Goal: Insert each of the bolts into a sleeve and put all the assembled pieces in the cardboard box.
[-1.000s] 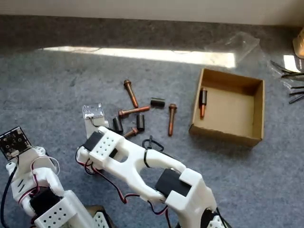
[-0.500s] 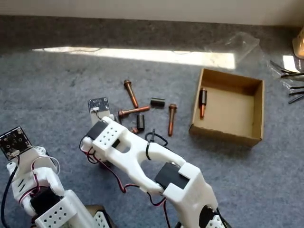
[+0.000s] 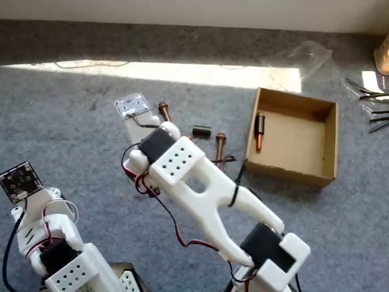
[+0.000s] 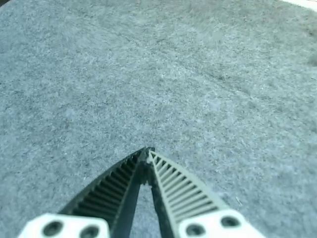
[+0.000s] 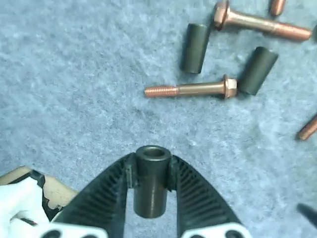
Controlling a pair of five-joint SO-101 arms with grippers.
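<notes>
Sleeve in hand: the short dark cylindrical sleeve [image 5: 151, 193] stands upright with its bore open at the top, clamped between the ribbed fingers of the right gripper [image 5: 151, 166] above the grey felt table cover [image 5: 64, 74].
Right arm: in the high view it stretches out over the scatter of loose parts, to the left of the box.
Left gripper: the left gripper [image 4: 147, 154] hangs over bare felt, fingers pressed together on nothing.
Loose parts: a copper-coloured flanged bolt [image 5: 190, 89] lies flat beyond the held sleeve, its head just beside a second loose dark sleeve [image 5: 257, 70]; a third sleeve [image 5: 194, 48] lies near.
Box: the open brown cardboard box [image 3: 290, 172] holds one assembled bolt-and-sleeve piece [image 3: 259, 131], near its left wall.
How it should handle: the sleeve looks rigid, small and light. Its round, smooth wall seems likely to roll or twist under a loose hold. The present grip across the barrel appears sound and leaves the bore free.
Where to take a bolt: probably on the shank close to the head, so the threaded end is free to enter the bore. The bolts look stiff and prone to roll on felt.
</notes>
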